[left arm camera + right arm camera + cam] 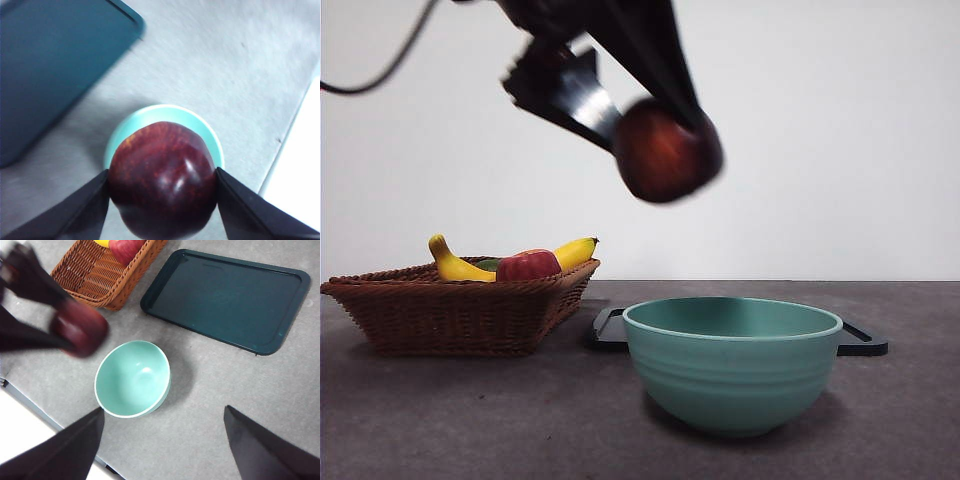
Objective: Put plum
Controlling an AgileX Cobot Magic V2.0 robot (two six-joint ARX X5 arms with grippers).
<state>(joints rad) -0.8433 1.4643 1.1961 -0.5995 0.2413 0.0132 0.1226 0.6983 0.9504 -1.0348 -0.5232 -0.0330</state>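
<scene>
The glossy, dark maroon round plum (162, 177) has a smooth skin flecked with lighter red and a yellowish patch near its top, with bright highlights on its side. It sits squarely between the two black jaws of the left gripper (162, 186), which press on its opposite sides, spread about as wide as the fruit itself. In the front view the plum (667, 150) hangs in the air, blurred, above the pale green ceramic bowl (732, 360) and seemingly a little toward the brown woven wicker basket (460, 305); the left wrist view shows the bowl's rim (200, 117) directly behind the fruit. The right gripper (162, 440) hovers high over the grey table (210, 390), jaws spread wide and holding nothing, near the dark teal rectangular tray (227, 300).
</scene>
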